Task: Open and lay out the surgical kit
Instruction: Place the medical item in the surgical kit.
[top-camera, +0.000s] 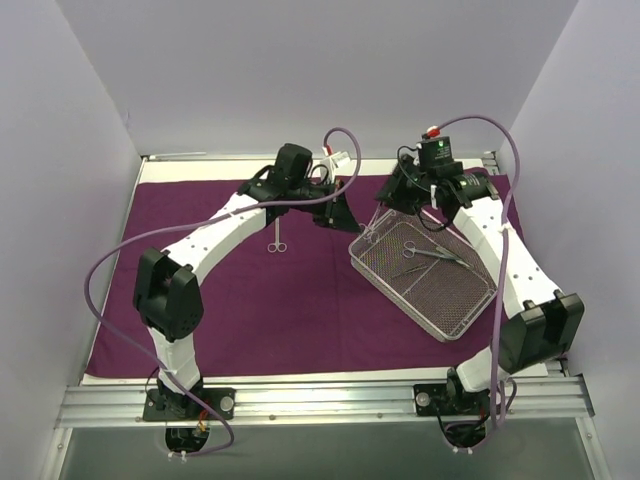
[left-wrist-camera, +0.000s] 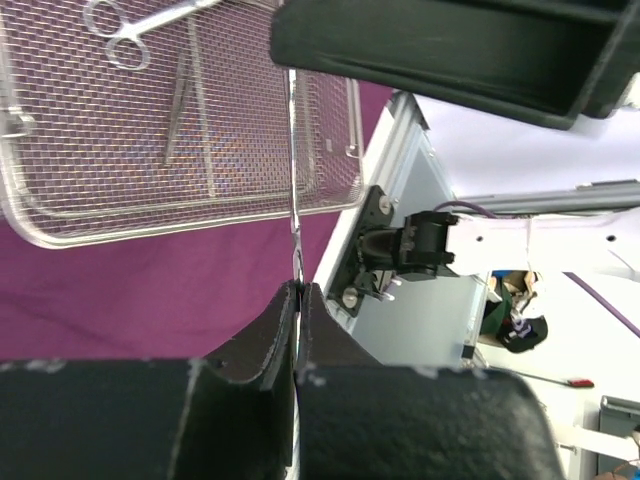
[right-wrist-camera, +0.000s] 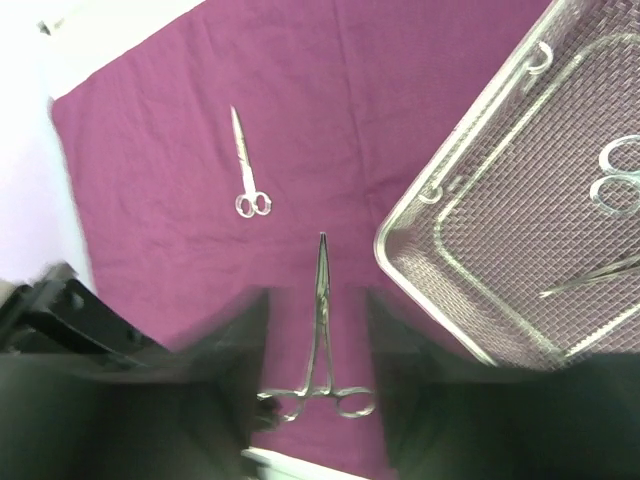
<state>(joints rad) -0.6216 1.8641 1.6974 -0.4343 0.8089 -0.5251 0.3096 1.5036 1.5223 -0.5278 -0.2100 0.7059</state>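
**Inspector:** Status of the left tool (left-wrist-camera: 297, 292)?

**Assistant:** Clamped tight on a slim silver instrument (left-wrist-camera: 293, 180). It shows edge-on as a thin strip. Its upper end is cut off behind the right tool's black finger.

**Inspector:** The right tool (right-wrist-camera: 317, 296)?

**Assistant:** The fingers are blurred but plainly apart and grip nothing. A pair of silver ring-handled forceps (right-wrist-camera: 322, 350) is held up between them by the left tool, above the dark purple cloth wrap (top-camera: 280, 310). Whether the rings touch the fingers cannot be confirmed.

**Inspector:** Location of the kit?

**Assistant:** The cloth is spread flat over the worktop (top-camera: 220, 168). The rectangular silver wire-mesh tray (top-camera: 440, 300) sits angled on its right half. It holds scissor-handled instruments (top-camera: 435, 252), count unclear. The small silver scissors (top-camera: 276, 238) lie on the cloth left of the tray, well apart from it.
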